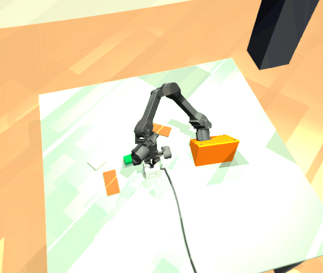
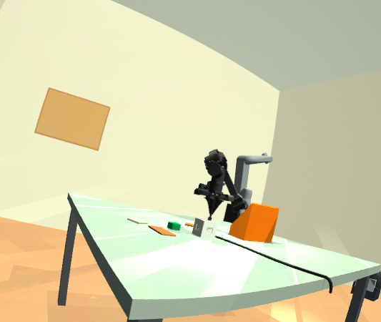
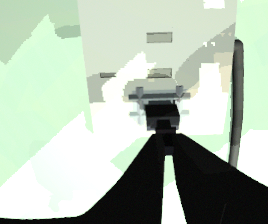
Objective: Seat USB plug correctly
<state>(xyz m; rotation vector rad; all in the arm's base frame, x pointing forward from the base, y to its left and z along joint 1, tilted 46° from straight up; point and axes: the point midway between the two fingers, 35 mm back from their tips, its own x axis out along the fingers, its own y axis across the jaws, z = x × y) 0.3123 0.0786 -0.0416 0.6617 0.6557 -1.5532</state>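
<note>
Presently the gripper (image 3: 163, 137) points straight down over the power cube (image 3: 118, 43), its two dark fingers drawn almost together and pinching the USB plug (image 3: 162, 115) by its black body. The socket's pale metal rim (image 3: 157, 92) shows just ahead of the fingertips, lying crosswise in the wrist view — its long axis runs left to right, parallel to the narrow slots (image 3: 159, 38) visible on the cube's top face. In the exterior view the fingertips (image 2: 210, 215) taper to a point close above the cube (image 2: 204, 227), so the plug sits directly beneath the gripper, on or just above the cube's top; whether it is lifted clear of the socket or partly entered cannot be told from these frames. The black cable (image 3: 237, 96) runs alongside the cube's right edge and trails away over the worktop (image 1: 237, 188). The coming move, in my judgement, turns on one thing — holding the plug's long axis matched to the slot while pressing straight down. A green block (image 1: 127, 159) and an orange card (image 1: 111, 182) lie near the cube and deserve care on withdrawal.
</note>
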